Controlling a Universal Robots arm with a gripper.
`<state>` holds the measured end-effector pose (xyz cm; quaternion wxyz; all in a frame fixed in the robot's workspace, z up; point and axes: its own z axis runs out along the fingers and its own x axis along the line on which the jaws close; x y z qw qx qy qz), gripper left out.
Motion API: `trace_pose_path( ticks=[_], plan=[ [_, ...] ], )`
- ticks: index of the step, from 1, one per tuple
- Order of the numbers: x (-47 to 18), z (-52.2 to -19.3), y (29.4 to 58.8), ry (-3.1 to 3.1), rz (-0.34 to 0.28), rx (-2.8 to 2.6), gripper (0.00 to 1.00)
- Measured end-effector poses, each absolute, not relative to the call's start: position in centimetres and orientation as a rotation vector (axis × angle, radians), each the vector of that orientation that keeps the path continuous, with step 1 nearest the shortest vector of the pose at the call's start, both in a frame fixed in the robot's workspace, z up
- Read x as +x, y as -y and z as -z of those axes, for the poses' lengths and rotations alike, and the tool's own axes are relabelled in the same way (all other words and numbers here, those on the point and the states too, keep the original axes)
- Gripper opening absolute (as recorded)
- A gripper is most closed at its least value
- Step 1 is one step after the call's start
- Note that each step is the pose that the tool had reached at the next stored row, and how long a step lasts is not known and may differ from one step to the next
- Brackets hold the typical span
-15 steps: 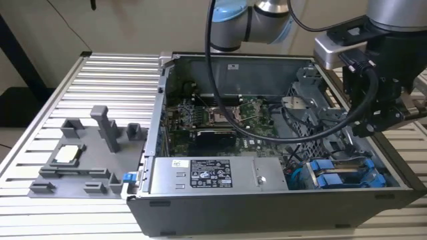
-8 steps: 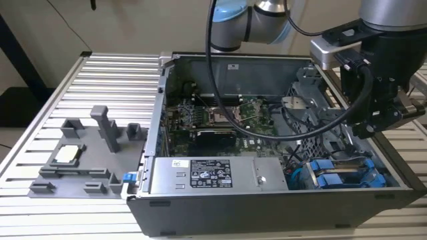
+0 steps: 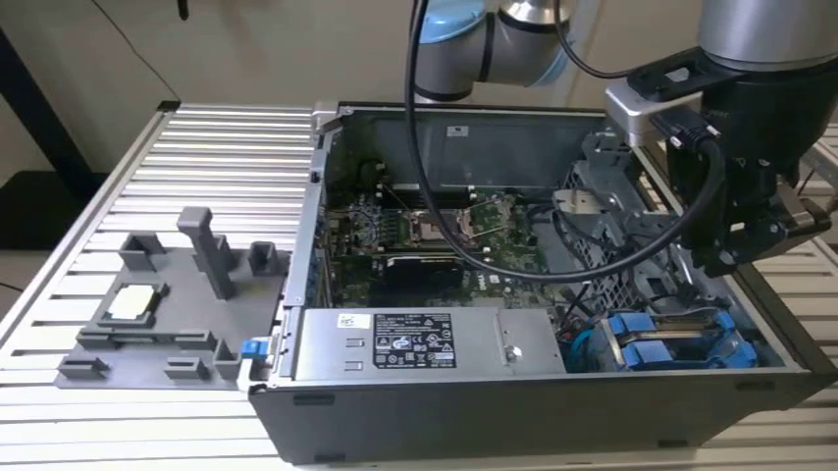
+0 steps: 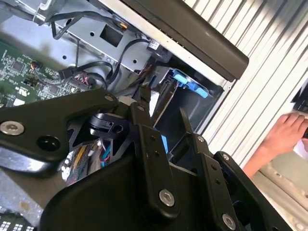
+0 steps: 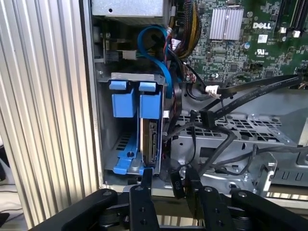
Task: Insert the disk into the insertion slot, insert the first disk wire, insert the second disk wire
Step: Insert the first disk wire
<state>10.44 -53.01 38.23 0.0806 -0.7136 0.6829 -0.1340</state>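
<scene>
With the silver-grey disk (image 5: 153, 144) seemingly seated in the grey sheet-metal insertion slot (image 5: 134, 76) at the exterior view's near right, my black gripper (image 5: 168, 179), narrowly parted and empty, risks snagging the black cables (image 5: 250, 94) beside it.

In the first wrist view you see the disk (image 5: 151, 144) edge-on only, its flat faces hidden within the blue carrier (image 5: 149, 105). In the second wrist view the body of the pincer (image 4: 163, 102) blocks most of the insertion slot (image 4: 197, 108), and a person's hand (image 4: 288, 130) is cut off by the picture's edge.
</scene>
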Motion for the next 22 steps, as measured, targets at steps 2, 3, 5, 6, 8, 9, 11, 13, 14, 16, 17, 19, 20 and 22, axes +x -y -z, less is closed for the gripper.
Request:
trace_pose_path(
  ticks=[2,3,5,6,8,9,11,13,14,16,17,19,20,22],
  plan=[
    [10.43,-38.21,53.00,-2.043,0.410,-2.138,0.41],
    [10.43,-38.19,52.99,-2.044,0.418,-2.141,0.41],
    [10.43,-38.16,52.97,-2.048,0.436,-2.150,0.41],
    [10.43,-38.15,52.96,-2.049,0.442,-2.154,0.39],
    [10.43,-38.11,52.95,-2.049,0.444,-2.154,0.33],
    [10.43,-38.09,52.94,-2.049,0.444,-2.154,0.26],
    [10.43,-38.07,52.94,-2.049,0.444,-2.154,0.20],
    [10.43,-38.06,52.93,-2.049,0.445,-2.154,0.19],
    [10.43,-38.05,52.93,-2.049,0.445,-2.154,0.19],
    [10.44,-38.03,52.94,-2.049,0.445,-2.154,0.19],
    [10.47,-38.02,52.94,-2.049,0.445,-2.154,0.19],
    [10.60,-38.00,52.94,-2.050,0.443,-2.156,0.19],
    [10.78,-37.97,52.93,-2.056,0.437,-2.164,0.19],
    [11.22,-37.99,52.94,-2.071,0.422,-2.186,0.19]
  ],
)
